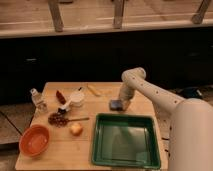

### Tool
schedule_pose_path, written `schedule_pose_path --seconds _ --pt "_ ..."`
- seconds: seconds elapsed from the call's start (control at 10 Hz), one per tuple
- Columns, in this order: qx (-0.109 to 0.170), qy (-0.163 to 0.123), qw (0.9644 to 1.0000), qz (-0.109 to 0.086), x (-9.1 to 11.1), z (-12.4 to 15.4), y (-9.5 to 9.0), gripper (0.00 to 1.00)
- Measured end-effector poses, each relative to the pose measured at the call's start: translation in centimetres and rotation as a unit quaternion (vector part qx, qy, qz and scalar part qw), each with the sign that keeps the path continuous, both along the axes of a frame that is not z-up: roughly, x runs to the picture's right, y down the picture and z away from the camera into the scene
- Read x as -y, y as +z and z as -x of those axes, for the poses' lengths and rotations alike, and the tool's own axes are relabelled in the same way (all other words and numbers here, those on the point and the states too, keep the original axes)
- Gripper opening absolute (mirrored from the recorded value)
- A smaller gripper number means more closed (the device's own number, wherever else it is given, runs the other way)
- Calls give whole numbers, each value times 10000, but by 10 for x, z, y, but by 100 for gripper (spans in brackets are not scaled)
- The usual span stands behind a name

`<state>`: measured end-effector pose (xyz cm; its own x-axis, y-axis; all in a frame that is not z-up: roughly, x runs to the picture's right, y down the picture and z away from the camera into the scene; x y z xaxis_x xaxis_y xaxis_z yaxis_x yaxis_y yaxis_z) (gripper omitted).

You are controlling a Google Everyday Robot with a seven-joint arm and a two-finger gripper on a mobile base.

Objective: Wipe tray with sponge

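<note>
Since the sponge (115,105) must go to the tray (125,145) just below it, my end effector (120,102) sits on it mid-frame; whether it is gripping, I cannot tell.

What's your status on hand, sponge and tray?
Hand down at sponge. Sponge on the table, outside tray, just beyond its far rim. Nothing between sponge and tray.
</note>
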<state>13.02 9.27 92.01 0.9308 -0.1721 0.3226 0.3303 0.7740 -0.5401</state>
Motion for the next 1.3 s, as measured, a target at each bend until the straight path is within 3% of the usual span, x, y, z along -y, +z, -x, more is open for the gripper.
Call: schedule_pose_path --seconds 0.2,0.6,0.9,1.3 --pt "27 -31 10000 -48 13 1 -14 5" --pt "97 -104 9998 -116 20 2 -24 5" --pt "95 -176 9997 -124 31 -4 -48 5" --pt "122 -234 9996 -125 30 -3 -64 5"
